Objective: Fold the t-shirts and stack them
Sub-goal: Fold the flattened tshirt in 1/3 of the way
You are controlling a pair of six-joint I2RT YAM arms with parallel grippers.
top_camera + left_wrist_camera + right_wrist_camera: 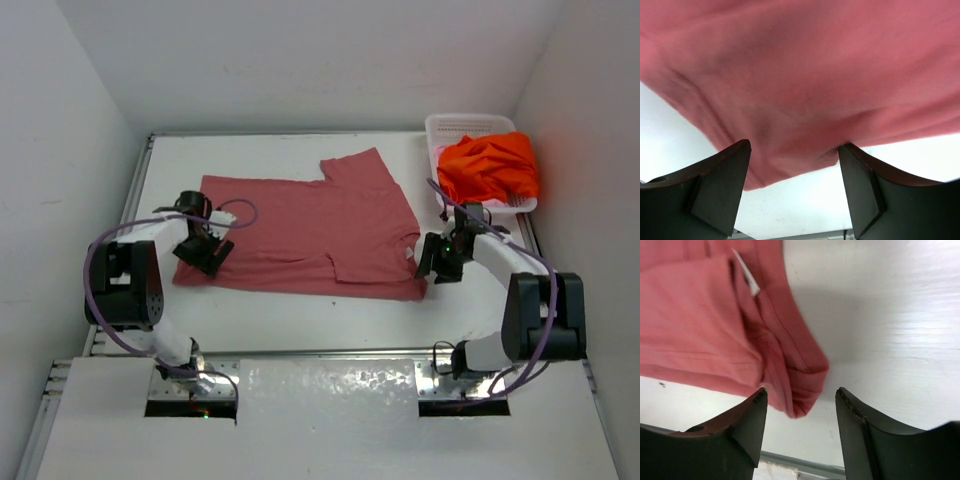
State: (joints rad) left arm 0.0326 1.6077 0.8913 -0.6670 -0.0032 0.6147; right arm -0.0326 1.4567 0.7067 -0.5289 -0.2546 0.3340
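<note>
- Left claw: positioned at the left near corner of the red shirt. The left wrist view shows the jaws released and spread, with the shirt's edge lying between them. Judgement: this placement suits pinching the corner for a fold.
- Red shirt: spread out on the tabletop, mostly flat, between the two claws. One sleeve points to the far side. A small white label shows near the right end. Judgement: spreading is largely done, and folding has begun.
- Right claw: positioned at the right near corner of the red shirt. The right wrist view shows the jaws released, with the doubled hem corner between the fingers and not pinched. Judgement: both claws taking matching corners would allow one even, simultaneous lift.
- Orange shirt: bunched in the white basket, to the right of the red shirt and beyond it. It is unfolded and waiting its turn. A pink cloth is visible beneath it.
- Tabletop: white, matte and smooth. A few faint specks show beside the red shirt in the right wrist view.
- Room: plain white walls enclose the tabletop to the left of, to the right of and beyond the red shirt.
</note>
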